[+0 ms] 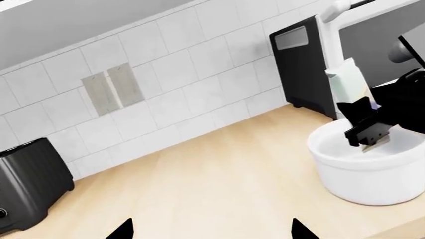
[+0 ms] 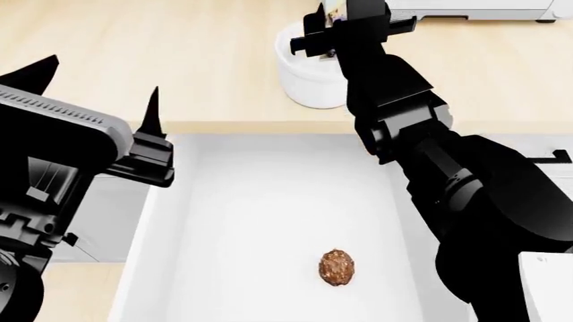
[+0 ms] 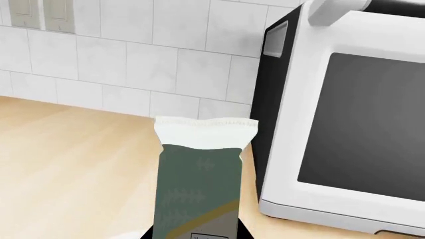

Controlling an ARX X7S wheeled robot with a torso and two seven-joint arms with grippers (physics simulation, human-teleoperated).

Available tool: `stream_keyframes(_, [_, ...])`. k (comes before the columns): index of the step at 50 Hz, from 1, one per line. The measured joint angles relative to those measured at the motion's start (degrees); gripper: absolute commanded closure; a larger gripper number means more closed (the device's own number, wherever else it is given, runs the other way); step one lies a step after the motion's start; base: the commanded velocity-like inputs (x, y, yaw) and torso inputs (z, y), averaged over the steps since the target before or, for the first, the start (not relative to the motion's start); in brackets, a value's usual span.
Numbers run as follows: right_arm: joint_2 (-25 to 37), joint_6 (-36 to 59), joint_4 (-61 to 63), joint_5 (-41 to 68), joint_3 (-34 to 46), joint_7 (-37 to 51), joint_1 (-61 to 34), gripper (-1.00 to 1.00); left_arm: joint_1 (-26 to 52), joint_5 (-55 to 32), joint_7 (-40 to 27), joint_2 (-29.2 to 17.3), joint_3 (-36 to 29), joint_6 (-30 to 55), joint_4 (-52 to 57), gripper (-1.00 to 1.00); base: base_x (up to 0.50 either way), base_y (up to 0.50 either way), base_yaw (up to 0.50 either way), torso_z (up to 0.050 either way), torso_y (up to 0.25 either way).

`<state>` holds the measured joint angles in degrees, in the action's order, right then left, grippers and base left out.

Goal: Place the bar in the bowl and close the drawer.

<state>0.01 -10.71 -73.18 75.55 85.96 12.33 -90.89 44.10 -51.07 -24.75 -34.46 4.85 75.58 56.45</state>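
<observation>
The white bowl (image 1: pixel 371 169) stands on the wooden counter just behind the open white drawer (image 2: pixel 259 194). My right gripper (image 2: pixel 345 30) hangs over the bowl's (image 2: pixel 300 80) opening, shut on the bar (image 3: pixel 199 174). The bar stands upright, with a dark wrapper and a pale crimped top end (image 1: pixel 349 82). Its lower end sticks out below the black fingers (image 1: pixel 369 132). My left gripper (image 2: pixel 98 84) is open and empty, over the drawer's left side. In its own wrist view only the two fingertips (image 1: pixel 123 230) show, above bare counter.
A brown lumpy ball (image 2: pixel 337 267) lies on the drawer floor. A white microwave (image 3: pixel 359 119) stands right behind the bowl against the tiled wall. A black toaster (image 1: pixel 27 184) sits further along the counter, below a wall outlet (image 1: pixel 113 88).
</observation>
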Motion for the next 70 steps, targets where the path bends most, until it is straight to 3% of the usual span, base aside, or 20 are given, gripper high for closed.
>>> stream_keyframes(18, [0.0,0.0,0.0,0.0,0.0,0.0,0.0,1.0,0.1,-3.1,-2.1,-1.0,1.0,0.4,0.0,-1.0,0.0,0.0,0.0,0.0,0.0])
stream_keyframes(19, [0.0,0.0,0.0,0.0,0.0,0.0,0.0,-1.0,0.2,-3.2,-2.2,-1.0,1.0,0.4,0.0,-1.0,0.0,0.0,0.0,0.0,0.0])
stream_keyframes(56, [0.0,0.1,0.0,-0.9,-0.1,0.1,-0.1,-1.0,0.1,-4.7,-4.8,-2.9,-0.8,-2.7,-0.8,-1.0,0.0,0.0,0.0,0.0,0.0])
stream_keyframes(70, [0.0,0.1,0.0,-0.9,-0.1,0.1,0.0,-1.0,-0.6,-4.2,-4.6,-3.6,-2.0,-5.1,-0.8,-1.0,0.0,0.0,0.0,0.0,0.25])
